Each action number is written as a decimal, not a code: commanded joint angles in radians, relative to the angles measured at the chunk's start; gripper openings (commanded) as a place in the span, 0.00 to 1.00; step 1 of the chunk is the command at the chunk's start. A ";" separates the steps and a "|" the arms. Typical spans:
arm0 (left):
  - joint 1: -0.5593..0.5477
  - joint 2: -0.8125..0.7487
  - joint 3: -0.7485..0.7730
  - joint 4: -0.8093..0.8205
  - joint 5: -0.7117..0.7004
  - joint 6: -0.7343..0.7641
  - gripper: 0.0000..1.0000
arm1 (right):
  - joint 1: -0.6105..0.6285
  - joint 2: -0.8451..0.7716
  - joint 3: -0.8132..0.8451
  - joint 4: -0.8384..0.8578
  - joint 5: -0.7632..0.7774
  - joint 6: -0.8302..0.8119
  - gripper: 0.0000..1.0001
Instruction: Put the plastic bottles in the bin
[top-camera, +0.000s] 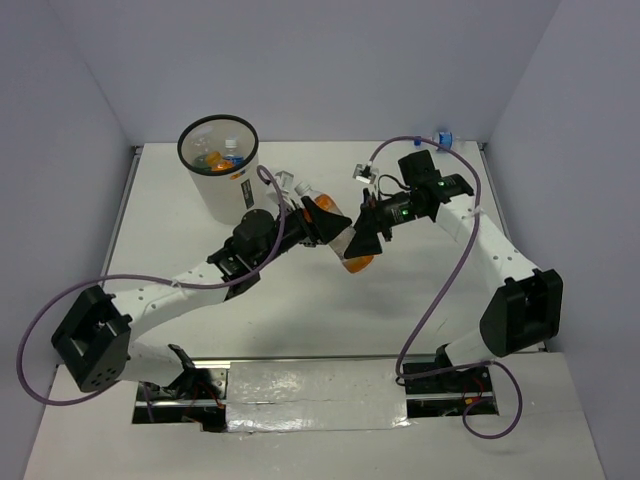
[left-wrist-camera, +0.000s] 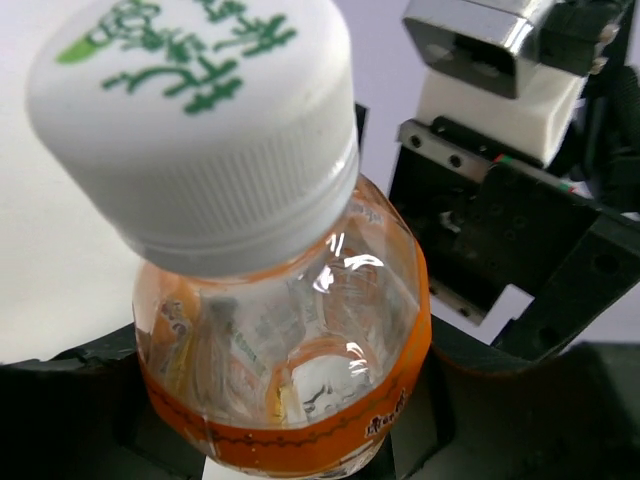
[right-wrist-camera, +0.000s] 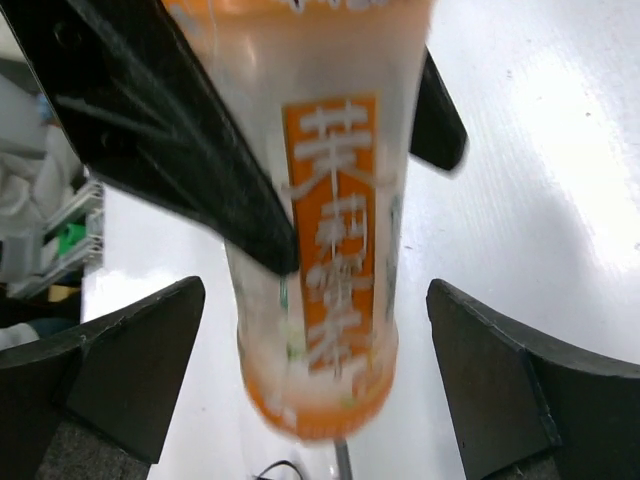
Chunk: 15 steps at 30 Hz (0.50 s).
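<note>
Out over the middle of the white table (top-camera: 300, 320), my two arms meet at one orange bottle (top-camera: 357, 262). My left gripper (top-camera: 332, 224) is clamped on it, with its black fingers (right-wrist-camera: 170, 140) pressing both sides of the upper body. The bottle is tilted. Its orange base points toward my right arm, and its white cap (left-wrist-camera: 200, 120), printed in green, points away toward the bin. My right gripper (top-camera: 364, 240) stands around the base end with its fingers (right-wrist-camera: 120, 370) spread wide. There is a clear gap on each side and they touch nothing. The base does not touch the table.

Farther back on the left the bin (top-camera: 225, 195) stands upright, just beyond my left wrist. Other bottles lie inside it; an orange one (top-camera: 209, 158) and a blue-capped one (top-camera: 233, 148) show. At the far edge on the right, behind my right arm, a tiny blue-capped bottle (top-camera: 443, 137) sits on the table.
</note>
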 joint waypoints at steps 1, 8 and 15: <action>0.021 -0.090 0.053 -0.128 -0.065 0.134 0.10 | 0.008 -0.063 0.040 -0.012 0.052 -0.058 1.00; 0.290 -0.177 0.252 -0.465 -0.051 0.326 0.02 | 0.003 -0.121 0.064 -0.101 0.248 -0.256 1.00; 0.513 -0.067 0.524 -0.572 -0.037 0.435 0.00 | -0.004 -0.335 -0.079 0.282 0.542 -0.138 1.00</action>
